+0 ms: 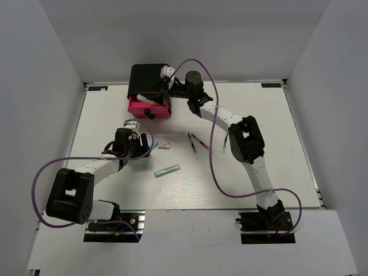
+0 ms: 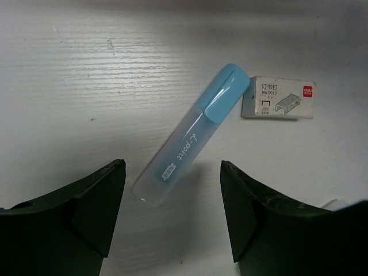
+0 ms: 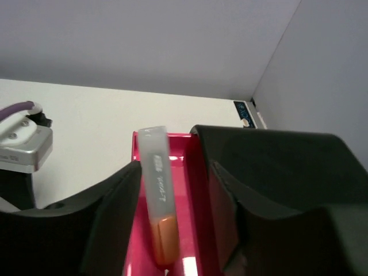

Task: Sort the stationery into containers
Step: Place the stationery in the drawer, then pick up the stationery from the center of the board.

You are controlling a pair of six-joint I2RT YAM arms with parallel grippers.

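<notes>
Both hands released. On the bench (image 2: 86,86), the light-blue marker (image 2: 192,132) lies inside the left hand (image 2: 172,172); the orange marker (image 3: 158,195) sits in the pink drawer (image 3: 192,190), inside the right hand (image 3: 169,167).

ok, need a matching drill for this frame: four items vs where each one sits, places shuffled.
Items:
1 light-blue marker
2 orange marker
3 green marker
4 staple box

Places:
A inside the pink drawer
B beside the light-blue marker's cap
C alone on the table, closest to its near edge
D straddled by the open left claw

Pairs: 1-D, 2-A, 3-C, 4-B
</notes>
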